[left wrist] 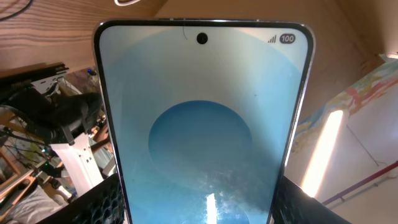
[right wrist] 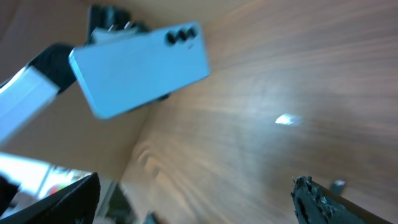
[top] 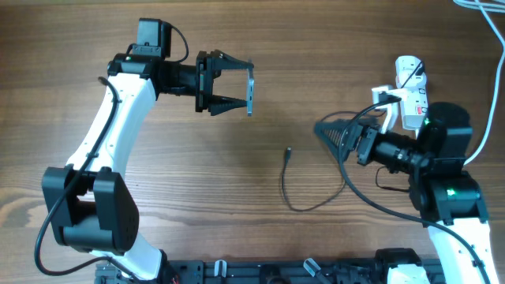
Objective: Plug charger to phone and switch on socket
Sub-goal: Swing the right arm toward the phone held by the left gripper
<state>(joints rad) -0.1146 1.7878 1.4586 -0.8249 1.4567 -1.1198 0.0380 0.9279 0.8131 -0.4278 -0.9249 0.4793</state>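
Observation:
My left gripper (top: 241, 88) is shut on the phone (top: 250, 91) and holds it edge-on above the table, near the centre. In the left wrist view the phone's cyan screen (left wrist: 202, 112) fills the frame between the two fingers (left wrist: 202, 208). The right wrist view shows the phone's pale blue back (right wrist: 140, 68) with its camera lenses. My right gripper (top: 327, 140) is open and empty (right wrist: 196, 199), pointing left toward the phone. The charger, a thin black cable (top: 296, 207), lies on the table with its connector tip (top: 288, 153) between both grippers. The white socket (top: 410, 102) lies behind the right arm.
A thick white cord (top: 481, 16) runs from the top right corner down the right edge. The table (top: 197, 197) is brown wood. The arm bases stand at the front edge on the left and right.

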